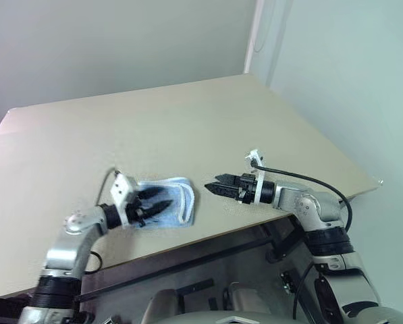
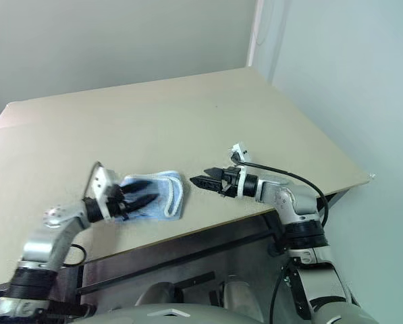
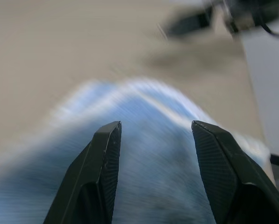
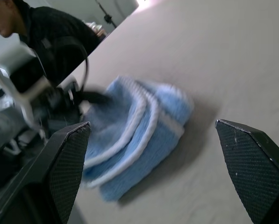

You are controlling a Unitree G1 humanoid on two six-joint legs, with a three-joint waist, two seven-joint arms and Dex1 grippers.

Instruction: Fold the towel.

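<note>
The left claw (image 1: 162, 202) hangs open over the folded towel (image 1: 177, 202); the right claw (image 1: 213, 187) gapes just beside it. Press flat, evenly, without dragging the layers.

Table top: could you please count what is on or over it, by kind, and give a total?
Towel, light blue, folded over: 1
Robot grippers over the table, left gripper and right gripper: 2
Total: 3
</note>
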